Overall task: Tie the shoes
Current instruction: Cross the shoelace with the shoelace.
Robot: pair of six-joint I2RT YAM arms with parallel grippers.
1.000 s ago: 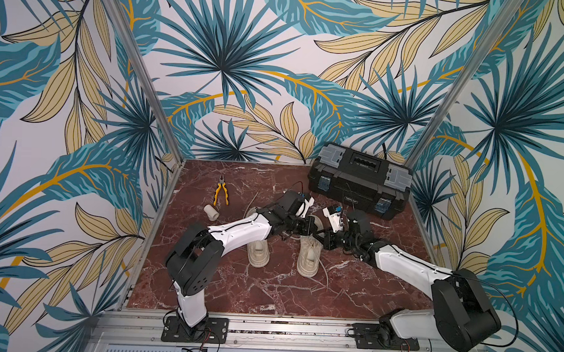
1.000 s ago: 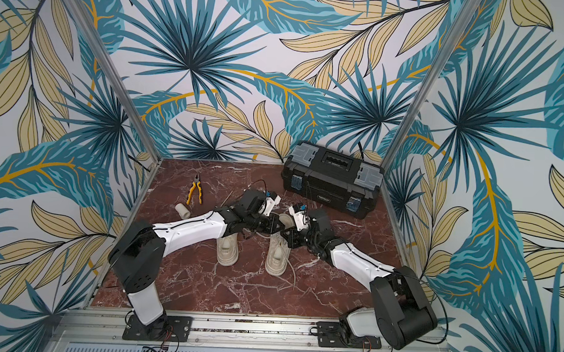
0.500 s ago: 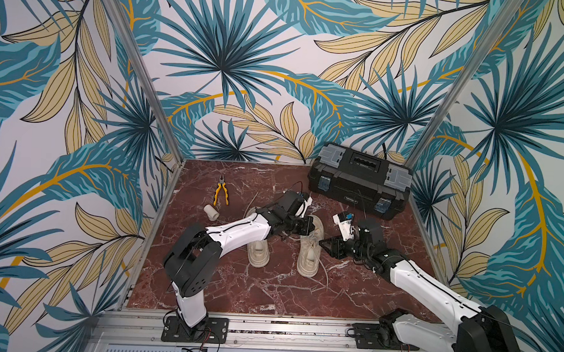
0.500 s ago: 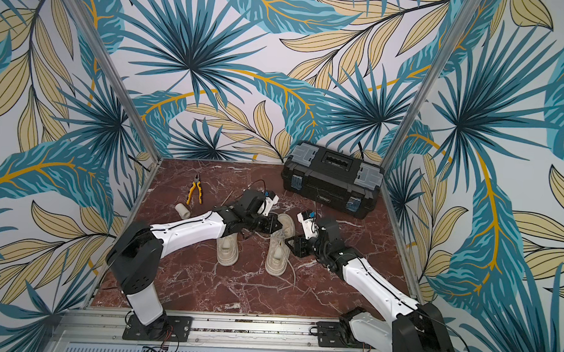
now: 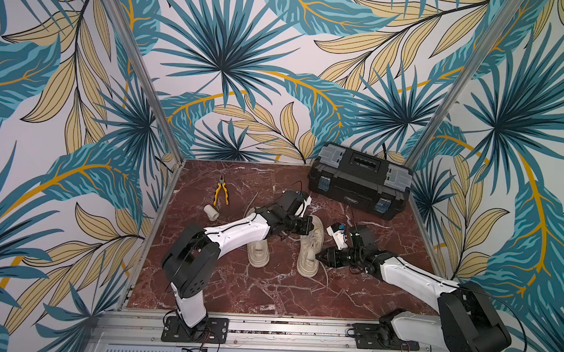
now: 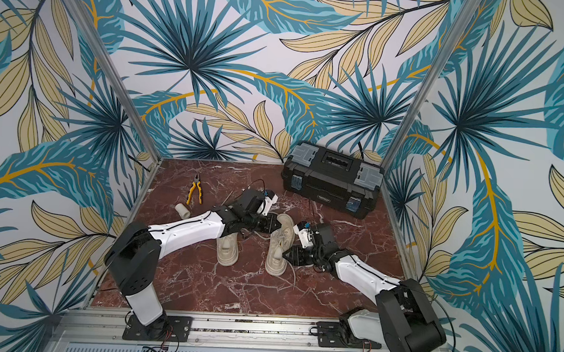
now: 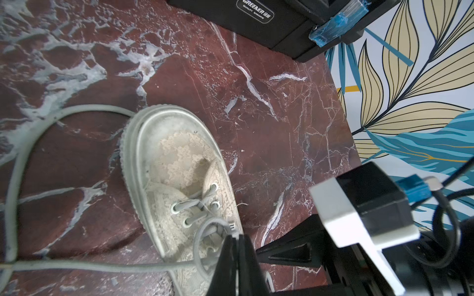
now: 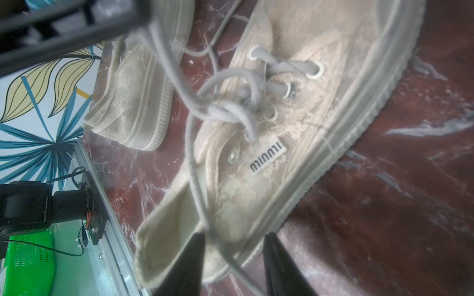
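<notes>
Two cream shoes stand side by side in both top views, the left shoe [image 5: 258, 254] and the right shoe [image 5: 310, 246] [image 6: 279, 248]. My left gripper [image 5: 309, 226] [image 7: 237, 239] hangs over the right shoe's [image 7: 177, 164] eyelets, shut on a loop of its grey lace [image 7: 205, 230]. More lace [image 7: 15, 166] trails in a wide curve over the floor. My right gripper [image 5: 317, 257] [image 8: 233, 241] is open at the right shoe's [image 8: 295, 115] heel end. A strand of lace [image 8: 195, 179] runs between its fingers without being pinched. A loose crossing of laces [image 8: 230, 107] sits above the tongue.
A black toolbox [image 5: 359, 180] stands at the back right. Yellow-handled pliers [image 5: 221, 193] and a small white cylinder [image 5: 211, 212] lie at the back left. Patterned walls close in three sides of the red marble floor [image 5: 269, 290], and a metal rail [image 5: 267, 326] runs along its front.
My right gripper has opened, let go of the lace and drawn back from the shoe's middle towards its heel. The left gripper has stayed shut in nearly the same place.
</notes>
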